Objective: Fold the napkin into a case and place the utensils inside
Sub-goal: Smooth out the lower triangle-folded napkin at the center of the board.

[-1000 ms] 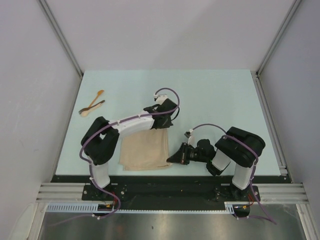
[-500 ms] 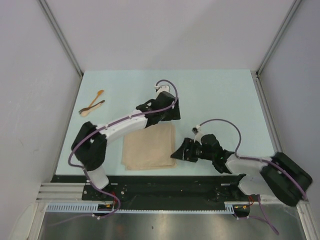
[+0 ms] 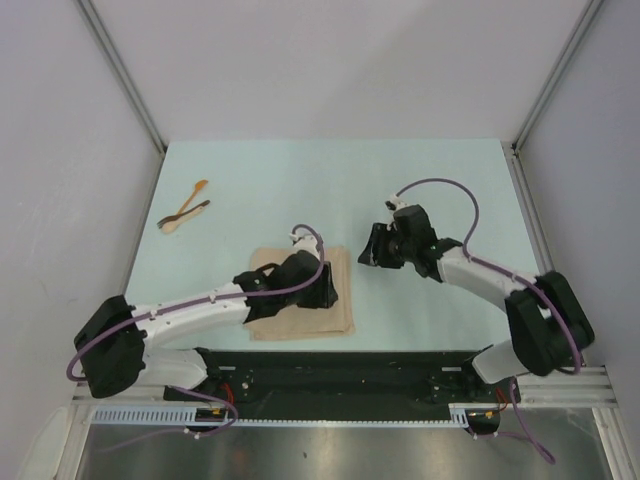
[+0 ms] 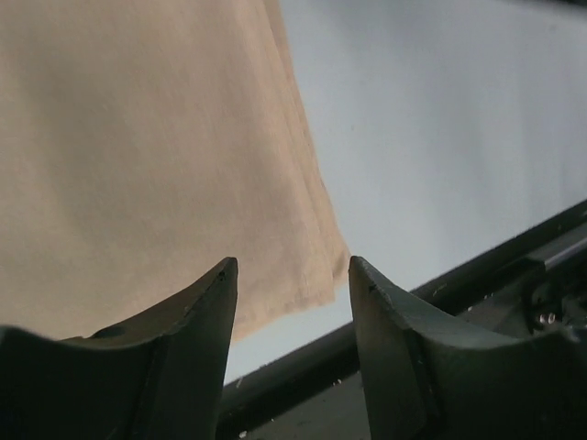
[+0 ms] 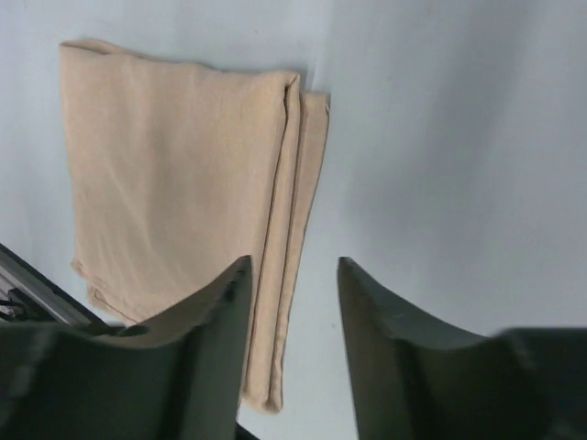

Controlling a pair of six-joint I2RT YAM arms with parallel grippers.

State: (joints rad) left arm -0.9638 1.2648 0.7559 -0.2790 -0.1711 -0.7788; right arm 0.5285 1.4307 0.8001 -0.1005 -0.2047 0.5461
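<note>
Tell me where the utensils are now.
In the top view, the utensils lie together near the left edge of the table, beyond the napkin and apart from it.

The left arm point(image 3: 195, 308) lies low and stretched far out from its base, and the left gripper point(image 3: 324, 290) has its fingers point(image 4: 194, 323) parted with nothing between them. The right arm point(image 3: 480, 272) reaches forward and inward, and the right gripper point(image 3: 368, 250) likewise has parted fingers point(image 5: 218, 330) around an empty gap.
</note>
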